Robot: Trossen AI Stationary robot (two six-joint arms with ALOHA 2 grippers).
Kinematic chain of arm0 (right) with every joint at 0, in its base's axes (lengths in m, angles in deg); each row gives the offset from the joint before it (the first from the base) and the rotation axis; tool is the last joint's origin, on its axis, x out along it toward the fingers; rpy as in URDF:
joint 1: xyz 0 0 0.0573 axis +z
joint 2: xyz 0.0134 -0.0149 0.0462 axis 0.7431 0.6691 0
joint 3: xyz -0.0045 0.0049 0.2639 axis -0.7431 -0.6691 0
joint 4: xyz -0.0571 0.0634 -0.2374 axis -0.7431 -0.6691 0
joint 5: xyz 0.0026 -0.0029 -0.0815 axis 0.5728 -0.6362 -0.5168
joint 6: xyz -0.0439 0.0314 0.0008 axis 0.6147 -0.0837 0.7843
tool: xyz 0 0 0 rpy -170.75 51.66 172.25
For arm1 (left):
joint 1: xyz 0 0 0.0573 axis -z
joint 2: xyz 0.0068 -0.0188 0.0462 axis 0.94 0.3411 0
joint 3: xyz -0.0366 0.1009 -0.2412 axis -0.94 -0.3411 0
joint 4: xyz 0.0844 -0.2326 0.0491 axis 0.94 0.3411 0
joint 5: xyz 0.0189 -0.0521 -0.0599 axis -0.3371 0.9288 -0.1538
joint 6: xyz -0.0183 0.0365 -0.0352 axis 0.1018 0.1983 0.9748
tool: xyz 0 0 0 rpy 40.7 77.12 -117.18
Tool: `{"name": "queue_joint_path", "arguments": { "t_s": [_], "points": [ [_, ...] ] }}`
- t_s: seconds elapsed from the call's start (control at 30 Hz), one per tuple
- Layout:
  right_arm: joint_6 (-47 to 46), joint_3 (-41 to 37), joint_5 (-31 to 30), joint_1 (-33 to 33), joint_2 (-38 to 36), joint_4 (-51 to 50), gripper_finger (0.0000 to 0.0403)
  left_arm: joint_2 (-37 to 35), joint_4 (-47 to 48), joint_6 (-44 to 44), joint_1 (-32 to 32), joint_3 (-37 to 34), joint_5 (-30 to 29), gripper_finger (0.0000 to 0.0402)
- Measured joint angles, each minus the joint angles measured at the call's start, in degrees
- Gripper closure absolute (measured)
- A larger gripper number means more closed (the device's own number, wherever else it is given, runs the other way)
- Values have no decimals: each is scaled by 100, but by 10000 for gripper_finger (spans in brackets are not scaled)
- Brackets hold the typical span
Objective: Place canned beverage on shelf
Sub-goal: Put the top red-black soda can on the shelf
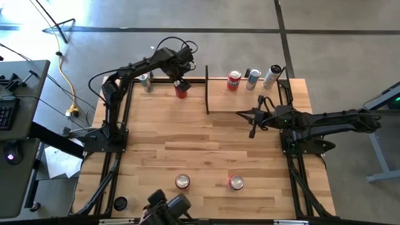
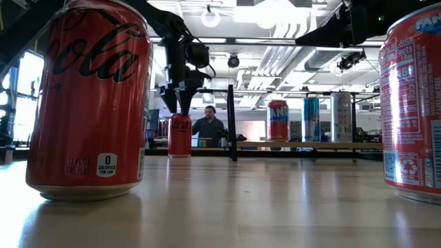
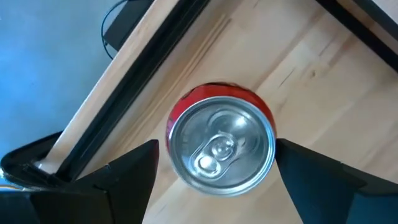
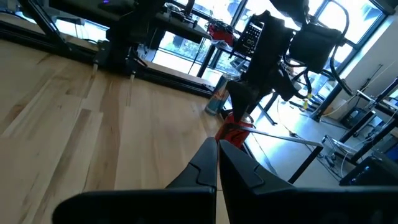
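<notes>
Nearest the low camera, two red cans are standing on the table's front edge, one at left [image 2: 89,96] and one at right [image 2: 413,103], untouched, with bare wood [image 1: 206,156] stretching behind them. Mid-table on the right side, the right gripper [image 1: 251,124] is waiting above the boards with its fingers pressed shut on nothing, pointing toward the far left. At the far edge, the left gripper [image 1: 181,84] is hanging straight down over a red can [image 3: 221,148] that is standing upright on the table [image 1: 187,100], left of the upright black divider [image 1: 207,89] and just right of a silver can [image 1: 147,82]. Its jaws are standing wide, one finger [image 3: 127,171] clear on each side of the lid, holding nothing. Beyond the divider, three more cans [image 1: 252,79] are lining the ledge.

The can is yet to be picked up, so the step in hand is likely the descent and grasp. Doing it well would mean lowering straight down with the jaws kept spread until the fingertips are below the rim, avoiding any sideways drift that could clip the can or the silver one beside it. The left arm is reaching long from its base, elbow raised, wrist bent downward.
</notes>
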State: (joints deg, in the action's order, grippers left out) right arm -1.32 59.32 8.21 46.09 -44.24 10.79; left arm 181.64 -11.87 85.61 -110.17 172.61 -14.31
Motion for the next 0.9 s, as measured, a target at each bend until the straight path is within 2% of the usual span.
{"name": "queue_joint_path", "arguments": {
  "t_s": [0.27,0.53,0.9],
  "points": [
    [0,0,0,0,0,-2,403,91,-27,-22,0,-4,37,97],
    [0,0,0,0,0,-4,403,80,127,-111,17,4,235,170],
    [0,0,0,0,0,-15,403,-116,863,-378,350,-31,256,171]
  ]
}}
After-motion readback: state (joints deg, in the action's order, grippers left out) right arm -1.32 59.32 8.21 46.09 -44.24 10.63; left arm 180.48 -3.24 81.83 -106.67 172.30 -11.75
